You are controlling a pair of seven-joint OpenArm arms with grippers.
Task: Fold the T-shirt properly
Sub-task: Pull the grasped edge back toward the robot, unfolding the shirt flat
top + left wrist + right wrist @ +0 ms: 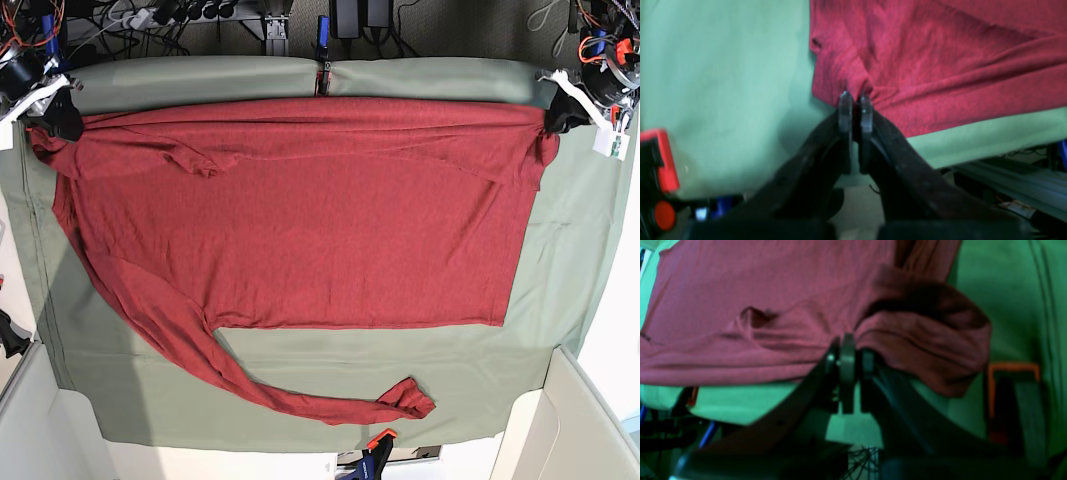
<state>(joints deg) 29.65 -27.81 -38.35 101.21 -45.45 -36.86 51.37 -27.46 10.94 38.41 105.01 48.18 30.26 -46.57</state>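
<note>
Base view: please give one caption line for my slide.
Both grippers, left and right, pinch the red T-shirt at its far corners.

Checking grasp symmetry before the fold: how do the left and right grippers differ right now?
The left gripper pinches a thin edge of the shirt near a corner, with the fabric fanning out in tight creases. The right gripper bites a thicker bunched wad that droops beside its fingers. In the base view they sit at opposite far corners of the table cover. Both are shut on the shirt.
</note>
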